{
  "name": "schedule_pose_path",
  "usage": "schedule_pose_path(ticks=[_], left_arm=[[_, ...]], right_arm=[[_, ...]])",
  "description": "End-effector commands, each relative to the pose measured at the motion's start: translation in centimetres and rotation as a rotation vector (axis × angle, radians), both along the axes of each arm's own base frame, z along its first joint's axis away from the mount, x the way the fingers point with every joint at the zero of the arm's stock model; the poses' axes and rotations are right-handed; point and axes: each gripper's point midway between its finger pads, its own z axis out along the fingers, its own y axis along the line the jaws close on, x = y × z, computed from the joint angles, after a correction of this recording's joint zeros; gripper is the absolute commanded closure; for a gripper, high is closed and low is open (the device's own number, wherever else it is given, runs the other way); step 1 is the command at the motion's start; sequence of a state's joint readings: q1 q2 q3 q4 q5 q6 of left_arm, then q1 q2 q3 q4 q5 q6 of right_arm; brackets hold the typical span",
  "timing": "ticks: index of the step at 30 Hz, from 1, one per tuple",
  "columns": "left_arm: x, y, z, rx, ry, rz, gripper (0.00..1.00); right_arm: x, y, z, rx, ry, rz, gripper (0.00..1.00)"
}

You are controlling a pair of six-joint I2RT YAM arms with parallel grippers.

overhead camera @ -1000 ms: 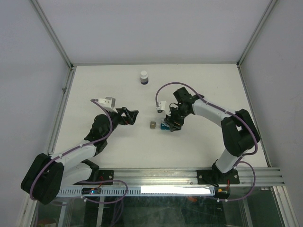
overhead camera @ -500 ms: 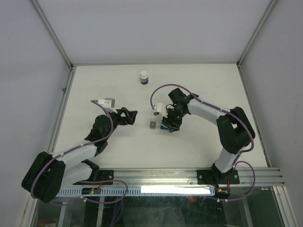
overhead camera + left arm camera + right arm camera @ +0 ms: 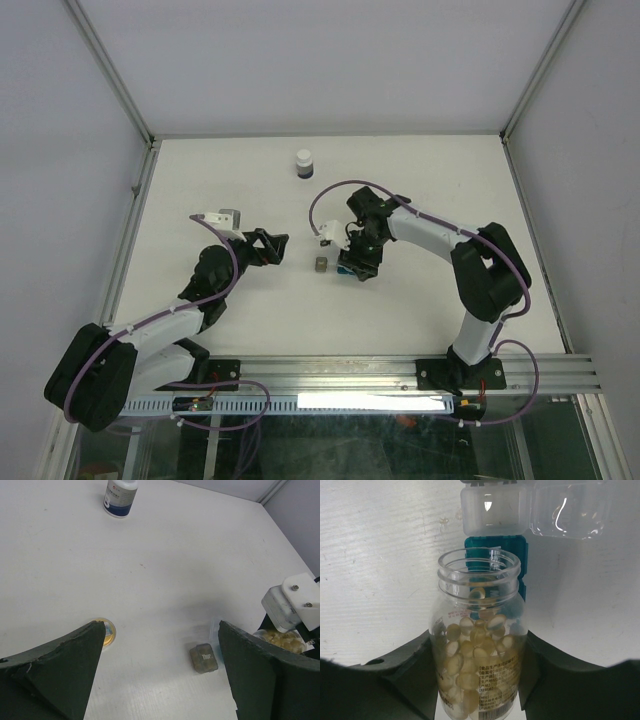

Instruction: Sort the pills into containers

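My right gripper is shut on a clear vial with no cap, partly full of the orange-tan pills. The vial's open mouth points at the teal-blue container, whose clear lids are flipped open beyond it. From above, the right gripper is over the teal-blue container. The grey-brown container sits just left of it; it is closed and marked "Thur" in the left wrist view. My left gripper is open and empty, left of both containers.
A white-capped round bottle stands at the back of the table and also shows in the left wrist view. A small round gold-yellow disc lies flat by my left finger. Metal frame rails border the table.
My right gripper has turned a little with the vial, over the teal-blue container. The left arm has barely moved.
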State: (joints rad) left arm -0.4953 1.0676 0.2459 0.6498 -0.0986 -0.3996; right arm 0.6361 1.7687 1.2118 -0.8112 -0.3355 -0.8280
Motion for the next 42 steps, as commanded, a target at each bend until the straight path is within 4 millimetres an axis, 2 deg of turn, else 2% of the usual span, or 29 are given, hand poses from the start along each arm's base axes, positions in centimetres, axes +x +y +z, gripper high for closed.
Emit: schedule_pose_path(ticks=[1, 42], left_arm=[[0.45, 0.51, 2.10, -0.033, -0.076, 0.022, 0.01], [-0.02, 1.36, 2.31, -0.060, -0.096, 0.055, 0.01]], right_arm=[[0.89, 0.55, 1.62, -0.004, -0.039, -0.011, 1.00], [1.49, 0.94, 1.69, -0.139, -0.066, -0.010, 1.00]])
